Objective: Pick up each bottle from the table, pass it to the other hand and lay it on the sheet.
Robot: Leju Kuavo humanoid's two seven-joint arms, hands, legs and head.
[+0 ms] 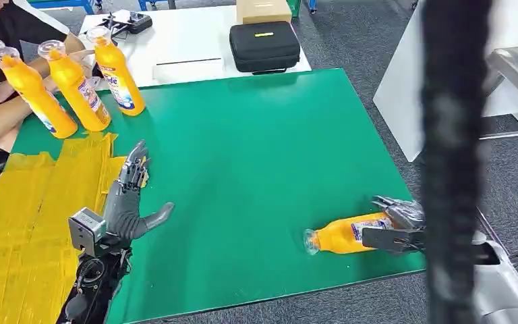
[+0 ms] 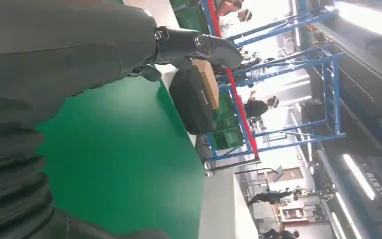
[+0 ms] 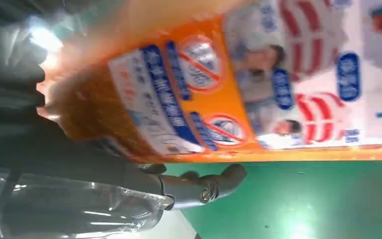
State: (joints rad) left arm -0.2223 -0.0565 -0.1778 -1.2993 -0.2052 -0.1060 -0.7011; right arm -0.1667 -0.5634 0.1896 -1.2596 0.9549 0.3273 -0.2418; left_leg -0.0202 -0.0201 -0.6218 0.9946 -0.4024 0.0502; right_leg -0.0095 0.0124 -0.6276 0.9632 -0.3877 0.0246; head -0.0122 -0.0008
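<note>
Orange plastic forms the bottle point(image 1: 342, 236) lying on its side on the green table point(image 1: 256, 155), near the table's front edge, with its clear cap end pointing away from the right hand point(image 1: 394, 226). That hand is open at the bottle's base end, fingers stretched out along its far side; in the right wrist view the printed label point(image 3: 258, 84) sits just in front of the palm, and one finger point(image 3: 204, 186) reaches along the bottle point(image 3: 189, 94) above the green surface. Well apart from it, across the table, the left hand point(image 1: 129, 196) hovers with fingers stretched forward and thumb out to the side, holding nothing; its fingertips are clear of the edge of the yellow sheet point(image 1: 34, 209) that spreads beyond it. Ahead of the left hand, three more orange bottles point(image 1: 74, 84) stand upright in a row at the table's far corner, beside a person's forearm point(image 1: 0, 115). Farther ahead, a black case point(image 1: 264, 46) rests on a white table point(image 1: 182, 40).
</note>
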